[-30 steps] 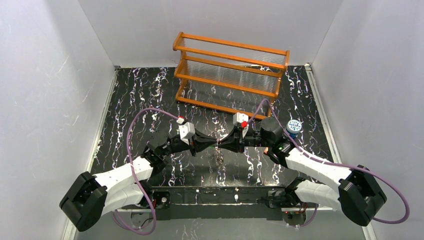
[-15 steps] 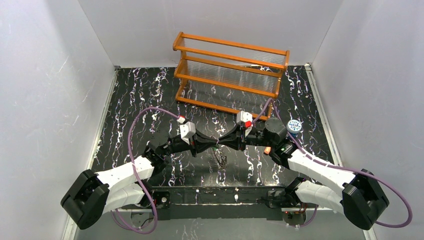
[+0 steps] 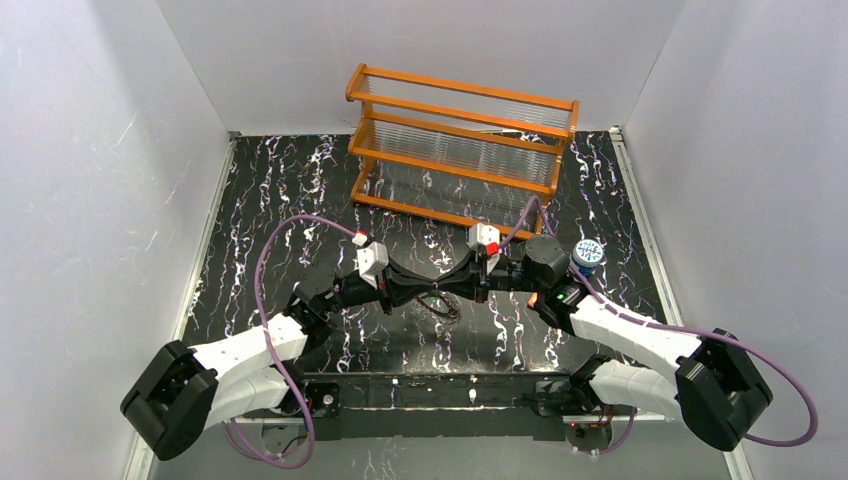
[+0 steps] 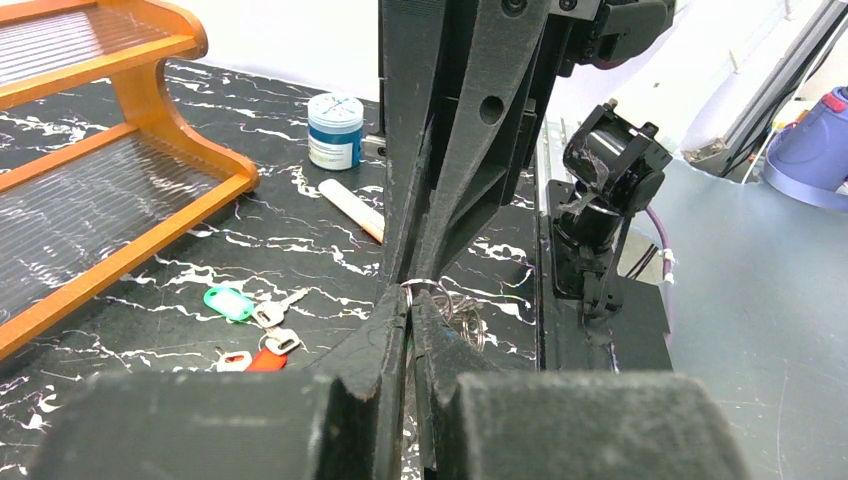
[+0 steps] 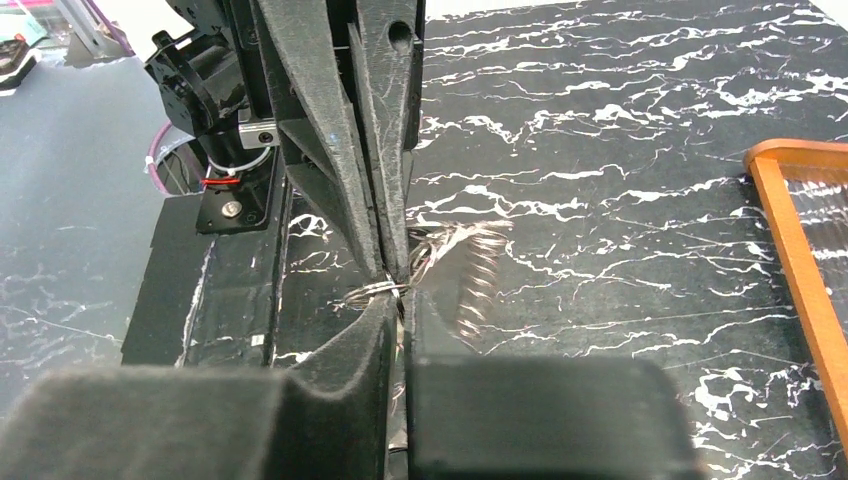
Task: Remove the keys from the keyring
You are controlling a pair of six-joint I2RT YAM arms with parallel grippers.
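My left gripper (image 3: 425,285) and right gripper (image 3: 452,285) meet tip to tip over the middle of the table. Both are shut on the keyring (image 3: 445,305), a bunch of thin silvery wire rings that hangs below them. In the left wrist view my left gripper (image 4: 411,300) pinches one loop and the other rings (image 4: 462,318) dangle behind. In the right wrist view my right gripper (image 5: 399,297) pinches a loop (image 5: 375,292) and the rest is motion-blurred. Keys lie loose on the table: a green-headed one (image 4: 230,302) and a red-headed one (image 4: 265,358).
An orange wooden rack (image 3: 460,150) stands at the back of the table. A small jar with a blue-white lid (image 3: 588,252) sits by the right arm. A pale cream stick (image 4: 350,208) lies near it. The arm bases stand along the near edge.
The hanging rings have swung below the joined fingertips, dropping lower and then rising again. Both grippers shifted slightly right and came back, still tip to tip.
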